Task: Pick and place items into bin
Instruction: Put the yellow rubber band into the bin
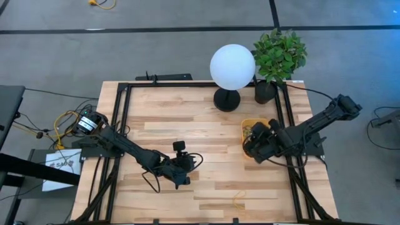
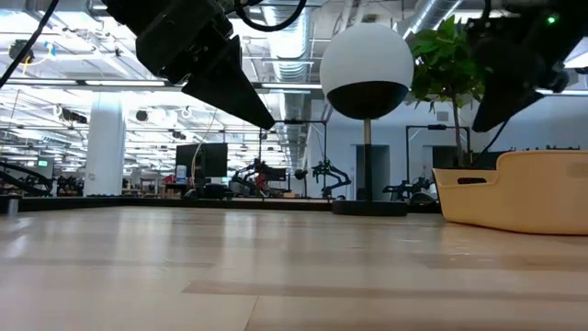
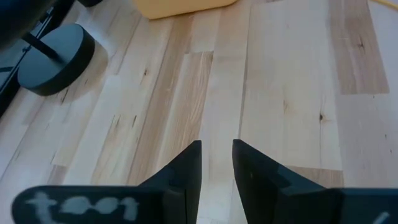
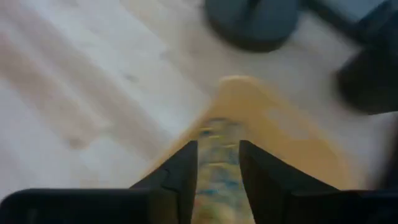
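My right gripper (image 4: 217,165) over the yellow-orange bin (image 1: 249,127) at the table's three o'clock, multicoloured bands (image 4: 216,168) heaped inside, fingers narrowly apart, my left gripper (image 3: 216,168) mid-table, fingers narrowly parted, empty.

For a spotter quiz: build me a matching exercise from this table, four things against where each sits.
Things:
1. left tool
2. right tool
3. white globe lamp
4. green plant

Places:
A. at the table's far right corner
B. over the yellow bin
C. at the table's far edge, near the middle
D. above bare wood, near the table's middle

Pairs: 1-D, 2-B, 3-C, 4-A
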### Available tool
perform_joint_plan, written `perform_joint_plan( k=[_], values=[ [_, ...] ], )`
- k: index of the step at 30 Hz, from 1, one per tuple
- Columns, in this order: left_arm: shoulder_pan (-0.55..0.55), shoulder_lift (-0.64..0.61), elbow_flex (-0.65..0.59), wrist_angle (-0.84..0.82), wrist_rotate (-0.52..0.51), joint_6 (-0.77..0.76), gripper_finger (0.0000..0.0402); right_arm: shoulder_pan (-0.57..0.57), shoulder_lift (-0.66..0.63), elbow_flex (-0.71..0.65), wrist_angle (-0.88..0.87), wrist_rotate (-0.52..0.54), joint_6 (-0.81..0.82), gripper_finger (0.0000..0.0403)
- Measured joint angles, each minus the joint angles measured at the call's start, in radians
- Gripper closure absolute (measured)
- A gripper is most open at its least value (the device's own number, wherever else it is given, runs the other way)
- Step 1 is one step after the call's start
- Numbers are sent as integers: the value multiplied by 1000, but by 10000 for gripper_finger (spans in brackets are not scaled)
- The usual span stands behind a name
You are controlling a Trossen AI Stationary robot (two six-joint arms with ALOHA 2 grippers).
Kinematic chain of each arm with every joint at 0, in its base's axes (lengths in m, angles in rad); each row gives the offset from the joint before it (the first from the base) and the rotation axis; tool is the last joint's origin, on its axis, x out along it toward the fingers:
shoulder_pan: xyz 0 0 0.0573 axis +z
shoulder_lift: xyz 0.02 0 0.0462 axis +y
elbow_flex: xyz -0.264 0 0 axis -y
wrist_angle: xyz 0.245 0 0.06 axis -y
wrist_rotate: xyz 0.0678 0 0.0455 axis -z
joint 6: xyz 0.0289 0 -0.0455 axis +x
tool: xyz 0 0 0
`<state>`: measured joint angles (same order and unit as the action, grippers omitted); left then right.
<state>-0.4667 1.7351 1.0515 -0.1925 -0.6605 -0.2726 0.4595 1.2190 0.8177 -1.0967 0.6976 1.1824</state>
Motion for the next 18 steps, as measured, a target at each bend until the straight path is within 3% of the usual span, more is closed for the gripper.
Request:
perform_joint_plan(
  k=[6,11,14,18],
  values=[
    [0,0,0,0,0,0,319,43,0,0,407,-221,-199,273],
    [0,0,0,2,0,-2,319,163,0,0,828,-416,-429,277],
    [0,0,0,4,0,-3,319,255,0,0,900,-434,-528,284],
    [0,0,0,15,28,-4,319,344,65,0,871,-408,-536,292]
  ],
)
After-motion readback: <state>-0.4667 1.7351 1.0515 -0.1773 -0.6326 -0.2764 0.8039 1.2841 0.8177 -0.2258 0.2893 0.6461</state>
